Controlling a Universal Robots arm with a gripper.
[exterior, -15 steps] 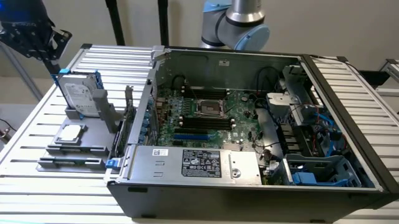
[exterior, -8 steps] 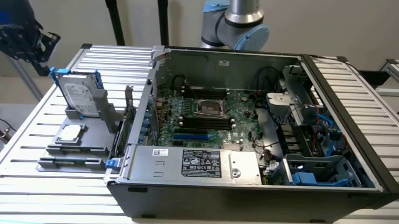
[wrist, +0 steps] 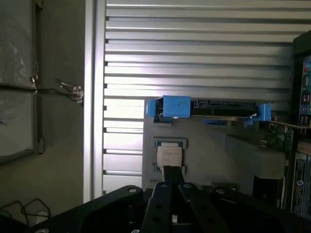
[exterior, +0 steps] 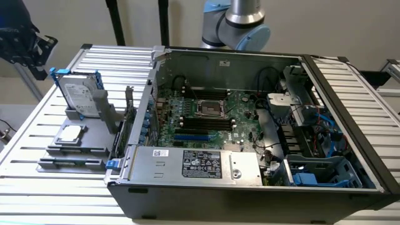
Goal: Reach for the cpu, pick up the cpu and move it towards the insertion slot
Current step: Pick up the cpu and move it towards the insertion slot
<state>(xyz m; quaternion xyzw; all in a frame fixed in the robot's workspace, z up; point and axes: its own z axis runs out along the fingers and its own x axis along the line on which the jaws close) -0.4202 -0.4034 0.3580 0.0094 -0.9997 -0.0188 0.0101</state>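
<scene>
Item one, at the exterior view's left: a grey fixture tray [exterior: 55,151] lies on the slatted aluminium table [exterior: 62,192], near the table's left edge. A hard drive [exterior: 80,96] in a blue frame stands upright at the tray's far edge. The cpu [exterior: 70,133] lies flat in a raised pocket just in front of the drive, by the tray's left edge, and is not lifted. In the wrist view the gripper [wrist: 171,171] is clenched, finger against finger, with nothing between them. Its tips overlap the chip's near edge, but they are well above it and do not touch it. Handling, as a judgement: the cpu is light and rigid, with a smooth metal lid that offers little friction and a delicate underside. It is best taken by two opposite side edges, squarely and gently. Item two, toward the middle: an open computer case [exterior: 250,199] holds a green motherboard [exterior: 240,117]. The insertion slot [exterior: 209,108] sits near the board's far edge, silver-framed with a dark centre, well apart from the cpu, and black memory slots [exterior: 203,124] lie just below it. Item three, the right: blue drive bays [exterior: 319,171] and cabling. The table is ribbed, bright and level. The room has a pale wall, with black uprights [exterior: 115,21] behind.
</scene>
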